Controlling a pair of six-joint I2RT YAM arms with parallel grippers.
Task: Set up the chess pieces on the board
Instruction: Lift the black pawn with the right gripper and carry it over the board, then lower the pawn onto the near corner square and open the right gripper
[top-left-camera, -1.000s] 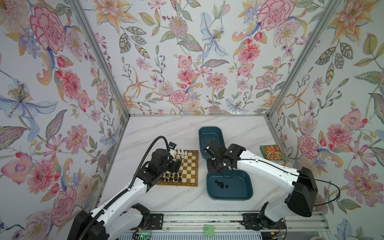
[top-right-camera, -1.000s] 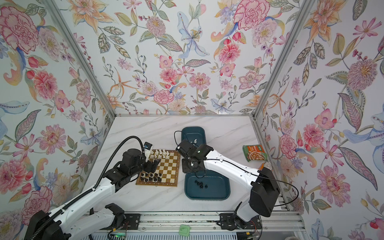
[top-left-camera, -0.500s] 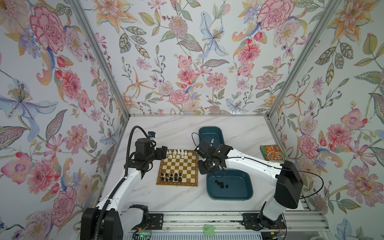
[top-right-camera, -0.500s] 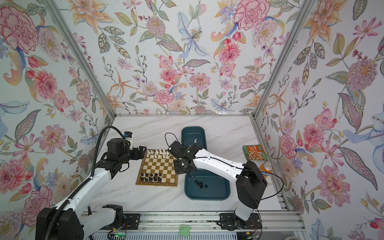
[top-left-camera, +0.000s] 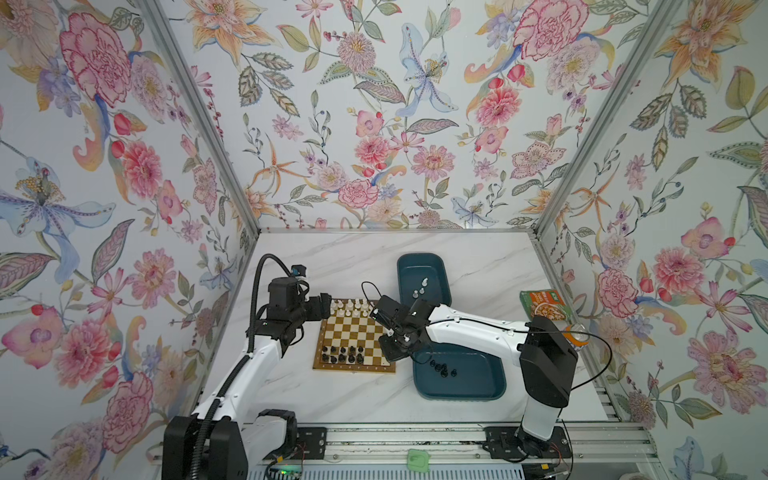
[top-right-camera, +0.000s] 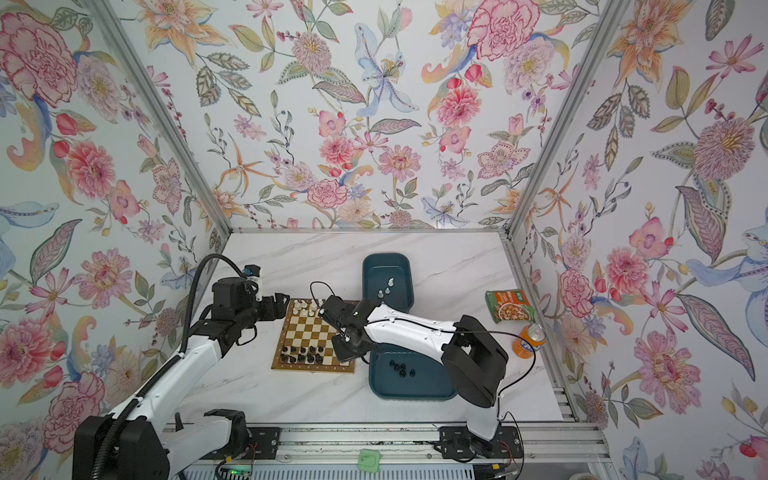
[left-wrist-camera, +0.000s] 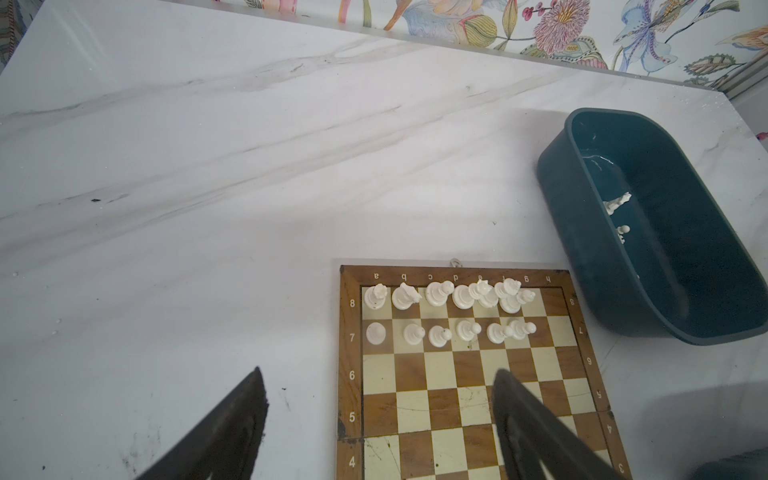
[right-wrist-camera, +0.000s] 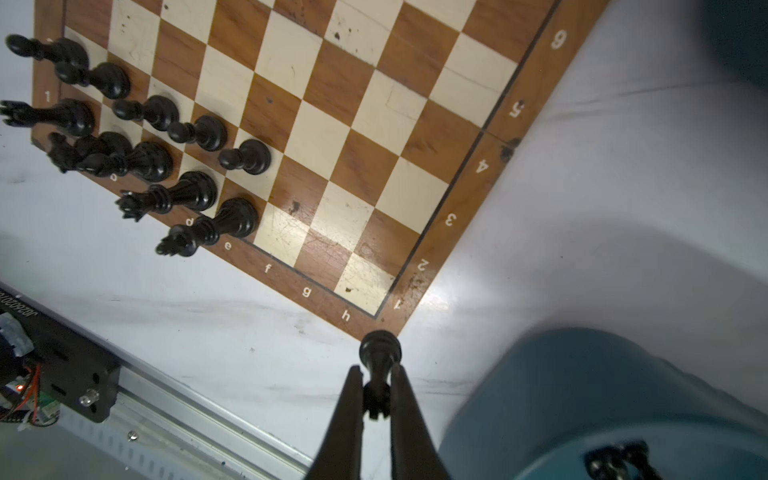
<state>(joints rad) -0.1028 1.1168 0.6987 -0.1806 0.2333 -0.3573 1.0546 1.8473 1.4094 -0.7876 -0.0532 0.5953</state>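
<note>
The board (top-left-camera: 353, 332) lies flat in the middle of the marble worktop (top-left-camera: 332, 257), its lettered edges facing near and far. White pieces (left-wrist-camera: 436, 293) fill most of the two far rows, with the right-hand column bare. Black pieces (right-wrist-camera: 195, 133) stand in the two near rows on files a to e; the f, g and h squares there are bare.

The right gripper (right-wrist-camera: 376, 374) hangs at the near right corner of the board, beside the h1 square. Its fingers are clamped on the upper part of a single black piece (right-wrist-camera: 380, 353), round base pointing away toward the corner. Its kind cannot be told.

The left gripper (left-wrist-camera: 378, 372) hovers at the far left corner of the board. Its fingers are spread wide, with nothing between them.

Right of the board sit two dark teal tubs. The far tub (top-left-camera: 415, 270) holds a few loose white pieces (top-left-camera: 423, 286). The near tub (top-left-camera: 478, 382) holds a small cluster of loose black pieces (top-left-camera: 442, 368).

A green and orange food packet (top-left-camera: 540, 303) lies at the worktop's right edge, with an orange soda can (top-right-camera: 528, 338) just near of it.
</note>
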